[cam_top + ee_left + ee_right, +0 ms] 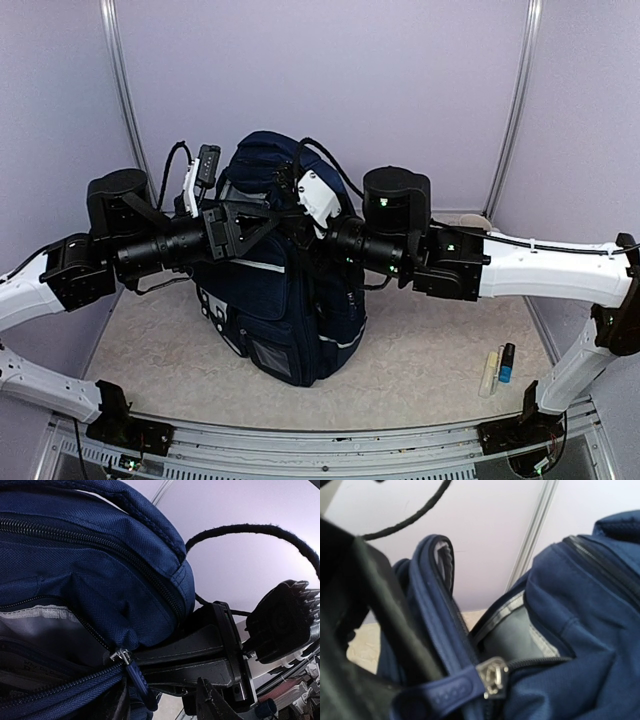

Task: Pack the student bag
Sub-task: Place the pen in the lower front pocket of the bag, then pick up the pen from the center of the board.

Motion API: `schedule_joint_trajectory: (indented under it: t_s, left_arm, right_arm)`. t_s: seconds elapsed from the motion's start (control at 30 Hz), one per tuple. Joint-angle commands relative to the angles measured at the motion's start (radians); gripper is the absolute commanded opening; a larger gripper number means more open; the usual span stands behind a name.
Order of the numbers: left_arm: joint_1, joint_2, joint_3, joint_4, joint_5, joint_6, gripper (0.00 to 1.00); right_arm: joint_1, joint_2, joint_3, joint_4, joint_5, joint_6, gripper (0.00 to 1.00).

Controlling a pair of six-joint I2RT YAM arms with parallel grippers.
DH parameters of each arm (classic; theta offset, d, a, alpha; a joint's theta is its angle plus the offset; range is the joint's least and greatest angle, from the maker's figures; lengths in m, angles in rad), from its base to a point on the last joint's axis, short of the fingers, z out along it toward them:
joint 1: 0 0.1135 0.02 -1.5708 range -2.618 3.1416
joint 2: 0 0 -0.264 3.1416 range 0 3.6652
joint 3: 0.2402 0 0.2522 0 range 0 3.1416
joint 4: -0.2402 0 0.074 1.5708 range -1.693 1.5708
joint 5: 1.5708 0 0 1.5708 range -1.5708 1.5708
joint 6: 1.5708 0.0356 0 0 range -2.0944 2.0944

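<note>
The student bag [280, 300], navy blue with thin white trim, stands upright at the middle of the table. Both arms reach in at its top. My left gripper [255, 228] shows in the left wrist view [137, 659] with its black fingers [190, 647] part open near a pucker of bag fabric beside a metal zip slider [120, 656]. My right gripper [300, 222] is shut on a blue rubber zip pull [445, 694], held taut from its slider [493, 677]. The compartment beside it gapes and shows a grey lining [512, 635]. What lies inside is hidden.
A white pen [489, 372] and a blue-and-black marker [507, 362] lie on the table at the front right. A beige object [478, 221] sits at the back right behind the right arm. Purple booth walls with metal posts [515, 100] close in the sides and back.
</note>
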Motion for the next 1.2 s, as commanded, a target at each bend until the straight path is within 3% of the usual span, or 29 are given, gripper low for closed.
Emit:
schedule_joint_trajectory:
  t_s: [0.0, 0.27, 0.37, 0.47, 0.77, 1.17]
  left_arm:
    - [-0.003, 0.004, -0.003, -0.018, 0.028, -0.019, 0.46]
    - [0.003, 0.024, 0.025, 0.011, -0.03, 0.038, 0.38]
    - [0.016, 0.054, 0.051, 0.009, -0.01, 0.057, 0.23]
    - [0.019, 0.064, 0.06, 0.006, 0.01, 0.063, 0.0]
    - [0.038, -0.066, 0.078, -0.07, -0.073, 0.167, 0.0]
    - [0.106, -0.057, 0.249, -0.35, -0.025, 0.325, 0.0]
  right_arm:
    - [-0.012, -0.014, -0.023, -0.011, -0.005, 0.003, 0.0]
    - [-0.012, -0.018, -0.029, -0.007, -0.019, 0.001, 0.0]
    - [-0.012, -0.023, -0.035, -0.004, -0.022, 0.002, 0.0]
    - [-0.012, -0.031, -0.04, -0.004, -0.022, 0.003, 0.0]
    - [-0.041, -0.111, -0.095, -0.059, -0.026, -0.025, 0.0]
    - [-0.125, -0.303, -0.2, -0.21, -0.433, -0.219, 0.0]
